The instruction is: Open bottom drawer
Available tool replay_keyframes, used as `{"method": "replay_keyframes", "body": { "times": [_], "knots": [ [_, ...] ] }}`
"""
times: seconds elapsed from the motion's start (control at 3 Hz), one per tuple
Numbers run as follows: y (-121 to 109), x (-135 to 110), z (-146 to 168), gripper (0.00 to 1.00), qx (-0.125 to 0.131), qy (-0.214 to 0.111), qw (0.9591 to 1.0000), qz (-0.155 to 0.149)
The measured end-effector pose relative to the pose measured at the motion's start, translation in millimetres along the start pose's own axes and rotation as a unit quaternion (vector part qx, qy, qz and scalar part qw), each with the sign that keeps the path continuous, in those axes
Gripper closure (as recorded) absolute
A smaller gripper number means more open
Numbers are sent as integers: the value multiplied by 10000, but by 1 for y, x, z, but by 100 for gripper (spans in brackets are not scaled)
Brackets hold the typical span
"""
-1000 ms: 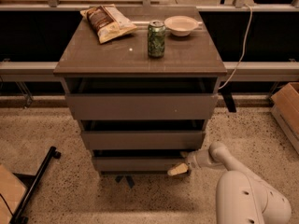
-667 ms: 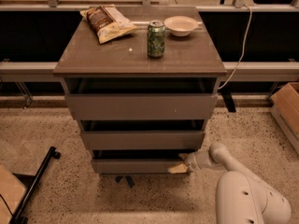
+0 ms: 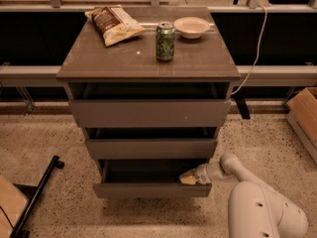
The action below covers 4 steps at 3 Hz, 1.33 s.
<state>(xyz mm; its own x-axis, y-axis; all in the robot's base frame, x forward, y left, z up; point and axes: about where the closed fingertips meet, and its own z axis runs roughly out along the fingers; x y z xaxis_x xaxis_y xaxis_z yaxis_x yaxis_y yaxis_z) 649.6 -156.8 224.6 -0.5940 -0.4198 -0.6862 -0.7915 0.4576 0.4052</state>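
Now that the bottom drawer (image 3: pixel 148 190) has slid further out than it stood a second ago, its flat front sits clearly forward of the two fronts above it. A dark open slot shows behind its top edge. From where I stand the gripper (image 3: pixel 190 178) is low at the drawer's right end, tucked against the inner side of the front panel's top edge. The white arm (image 3: pixel 233 166) bends away to the right of it. I cannot tell whether the jaws are clenched on that edge or merely hooked behind it.

The front panel lies just below and to the left of the jaws. The middle drawer (image 3: pixel 151 148) is directly above them and the top drawer (image 3: pixel 148 113) higher again; neither has moved. Well above the jaws, on the desk (image 3: pixel 99 63), the chip bag (image 3: pixel 115 24), green can (image 3: pixel 165 41) and bowl (image 3: pixel 191 27) have not shifted.

I'd judge the pull is working and the drawer is partly open. More of the same straight outward draw should finish it, provided the hold on the edge does not slip.
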Motion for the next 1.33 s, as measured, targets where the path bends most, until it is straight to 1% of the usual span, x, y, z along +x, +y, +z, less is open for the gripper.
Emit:
{"method": "replay_keyframes", "body": {
  "times": [0.33, 0.67, 1.0, 1.33],
  "knots": [
    [18, 7, -14, 100, -71, 120, 9999, 54],
    [43, 19, 2, 74, -347, 237, 9990, 130],
    [42, 14, 4, 50, -337, 234, 9991, 70],
    [52, -6, -4, 26, -246, 177, 9992, -260]
  ]
}}
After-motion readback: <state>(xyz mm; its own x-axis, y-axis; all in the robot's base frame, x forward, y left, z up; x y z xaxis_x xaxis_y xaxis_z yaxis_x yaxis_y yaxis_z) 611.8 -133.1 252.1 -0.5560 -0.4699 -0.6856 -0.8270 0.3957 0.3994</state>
